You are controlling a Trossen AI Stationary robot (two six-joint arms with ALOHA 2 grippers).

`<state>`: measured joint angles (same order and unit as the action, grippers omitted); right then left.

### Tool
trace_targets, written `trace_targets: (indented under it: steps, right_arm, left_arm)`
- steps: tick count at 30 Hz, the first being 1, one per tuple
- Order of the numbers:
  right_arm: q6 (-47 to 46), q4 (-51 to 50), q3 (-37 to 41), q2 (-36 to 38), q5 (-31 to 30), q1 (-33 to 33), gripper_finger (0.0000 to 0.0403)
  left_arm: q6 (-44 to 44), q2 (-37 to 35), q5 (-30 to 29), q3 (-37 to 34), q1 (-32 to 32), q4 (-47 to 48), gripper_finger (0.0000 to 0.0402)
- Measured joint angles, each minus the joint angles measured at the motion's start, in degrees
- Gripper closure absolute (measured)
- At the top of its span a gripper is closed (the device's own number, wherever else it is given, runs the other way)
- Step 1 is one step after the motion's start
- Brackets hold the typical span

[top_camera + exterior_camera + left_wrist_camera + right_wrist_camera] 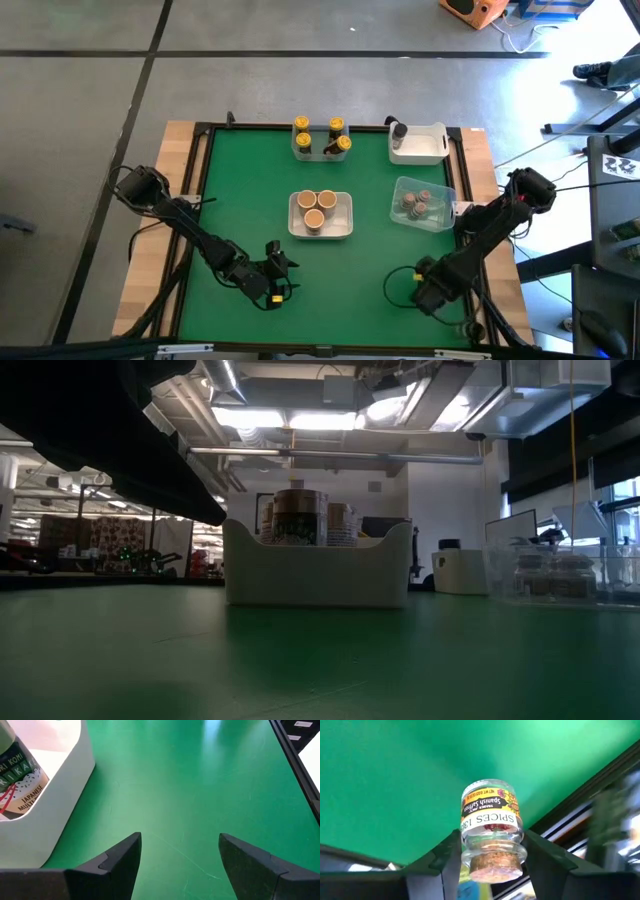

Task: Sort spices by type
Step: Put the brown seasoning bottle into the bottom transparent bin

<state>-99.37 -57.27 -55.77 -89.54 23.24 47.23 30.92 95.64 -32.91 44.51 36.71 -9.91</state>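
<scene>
The right tool (490,852) is clamped on a small cork-stopped saffron jar (490,830) at the tabletop's (250,180) near right corner — held clear of the mat, probably so it can be carried to its kind. The left tool (180,855) waits with fingers apart and empty, beside the white tub (345,222) of tan-capped jars (319,208) — the yellow-capped jars (322,139) sit grouped farther back.

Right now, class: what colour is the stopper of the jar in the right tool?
Tan, speckled cork, seen best in the right wrist view.
</scene>
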Motion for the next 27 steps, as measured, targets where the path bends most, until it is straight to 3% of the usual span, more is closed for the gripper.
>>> trace_targets:
  steps: [10,27]
  right_arm:
    - [18.53,-22.11,-9.25,0.09,-11.69,-10.59,0.0221]
    - [38.58,-32.67,-9.40,8.22,-23.75,-31.74,0.0219]
  left_arm:
    - [0.13,0.00,0.00,0.00,0.00,0.02,0.0153]
    - [0.15,0.00,0.01,0.02,0.01,0.61,0.0153]
